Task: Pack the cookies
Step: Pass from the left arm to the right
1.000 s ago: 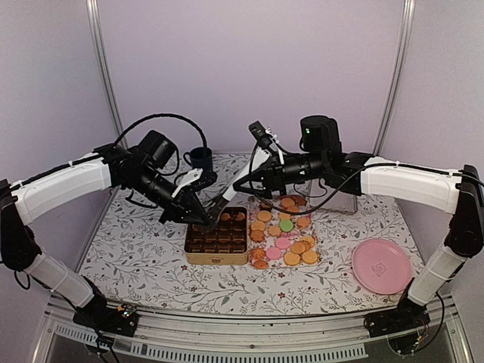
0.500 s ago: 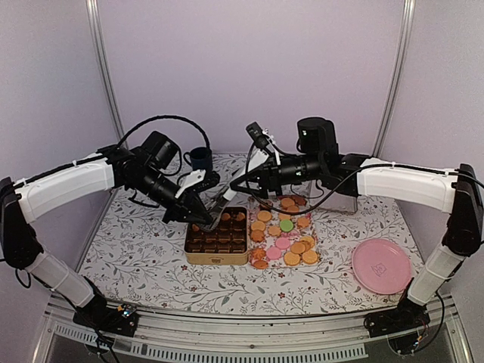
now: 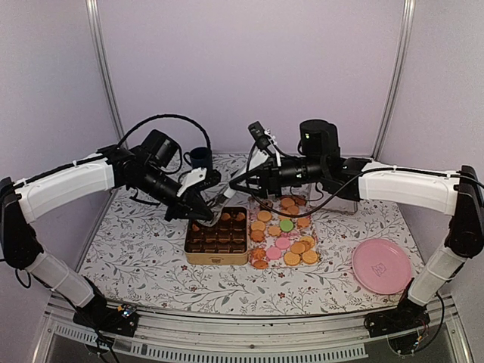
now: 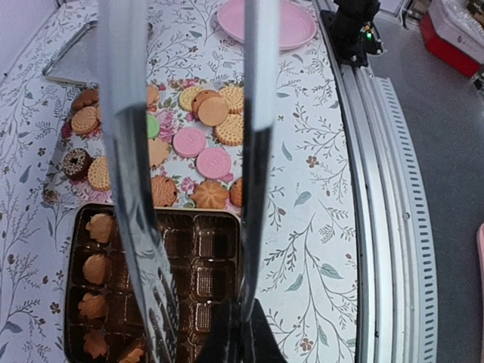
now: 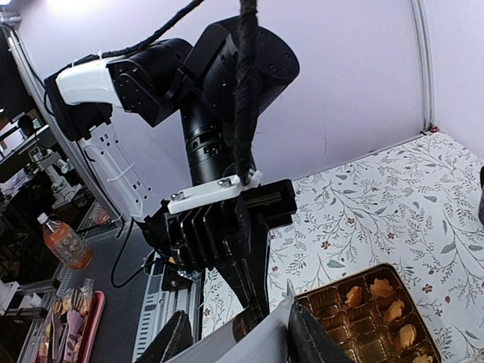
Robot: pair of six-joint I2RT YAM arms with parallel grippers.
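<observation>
Your left gripper [image 3: 203, 218] hangs closed over the tray's [image 3: 215, 259] far-left corner, cookies [image 3: 287, 243] beside it. Right gripper [image 3: 223, 200] state: cannot tell.

Shiny gold metal on the tin [image 3: 217, 259], glossy brown plastic liner [image 3: 219, 239] inside. Matt printed tablecloth [image 3: 136, 249]. Smooth glossy pink plate [image 3: 381, 266] at four o'clock; cookies [image 3: 286, 243] matt, grainy.

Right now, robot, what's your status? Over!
Left gripper and right gripper high over far end of the box, grip unclear. Cookies mostly loose beside it, a few boxed. Tight squeeze between grippers.
</observation>
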